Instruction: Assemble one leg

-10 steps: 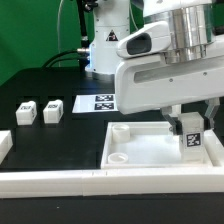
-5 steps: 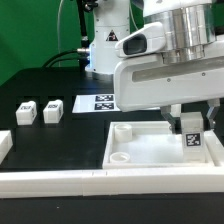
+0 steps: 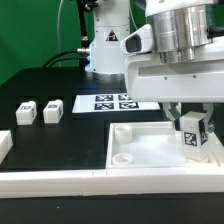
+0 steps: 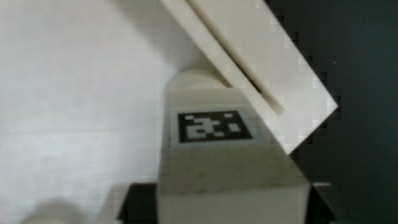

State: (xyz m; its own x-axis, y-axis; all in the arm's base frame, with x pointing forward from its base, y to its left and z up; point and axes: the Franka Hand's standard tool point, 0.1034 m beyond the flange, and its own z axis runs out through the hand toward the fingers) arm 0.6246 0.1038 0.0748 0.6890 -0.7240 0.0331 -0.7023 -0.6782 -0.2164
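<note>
My gripper is shut on a leg, a small white post with a black-and-white tag facing the camera. It holds the leg upright over the right side of the large white square panel; I cannot tell whether the leg's base touches the panel. In the wrist view the leg fills the middle between the dark fingers, with the panel and its raised rim beyond. Two more legs lie on the black table at the exterior view's left.
The marker board lies behind the panel. Another white part sits at the exterior view's left edge. A white rail runs along the front. The panel has a round corner socket. The arm's base stands at the back.
The gripper with the leg has turned, uncovering more of the marker board. The loose legs have not moved.
</note>
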